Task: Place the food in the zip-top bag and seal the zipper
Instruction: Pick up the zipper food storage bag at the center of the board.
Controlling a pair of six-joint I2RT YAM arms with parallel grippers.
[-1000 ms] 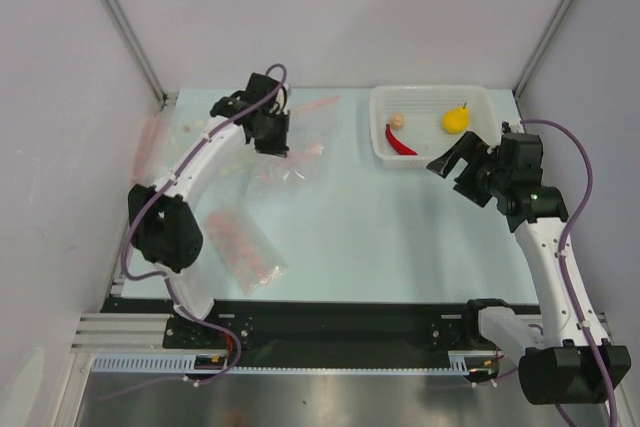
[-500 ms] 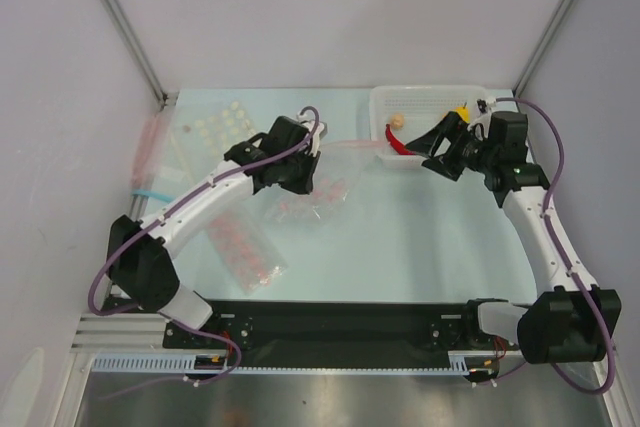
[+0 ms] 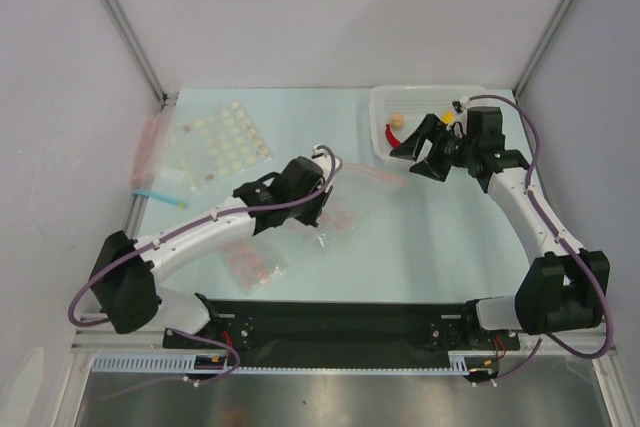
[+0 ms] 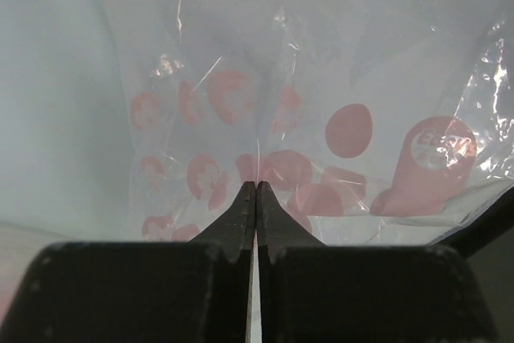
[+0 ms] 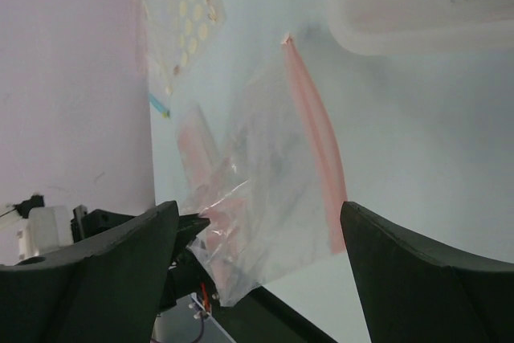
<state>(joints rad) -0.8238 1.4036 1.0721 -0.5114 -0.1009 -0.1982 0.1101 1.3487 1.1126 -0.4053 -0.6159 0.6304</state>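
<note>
**A:** What lies nearest the arm bases?

**B:** A flat packet of pink-red pieces [image 3: 250, 262], which is no part of the job. Just beyond it, the left gripper [image 4: 255, 186] is pinched tight on the zip-top bag [image 4: 345, 78], its fingers together with only thin film between them.

**A:** And the bag's mouth?

**B:** The zipper [image 5: 316, 130] runs along the edge that faces the basket. I cannot tell whether the mouth is parted. I can make out no food inside the bag.

**A:** What about the other arm?

**B:** The right gripper [image 3: 414, 155] hangs over the near rim of the white basket [image 3: 425, 97], fingers spread wide and holding nothing.

**A:** So where is the food?

**B:** It's in the basket. I can see the red chili [image 3: 392, 139], the beige bulb [image 3: 398, 120] and a sliver of the yellow fruit [image 3: 450, 119] behind the gripper. The green one I cannot find.

**A:** How far along is it, then?

**B:** Early, I'd judge. The bag is held near the basket, but every piece has yet to go in, and the sealing comes after that. Far left, the packet of pale pieces [image 3: 220, 137] lies apart from all this
</note>
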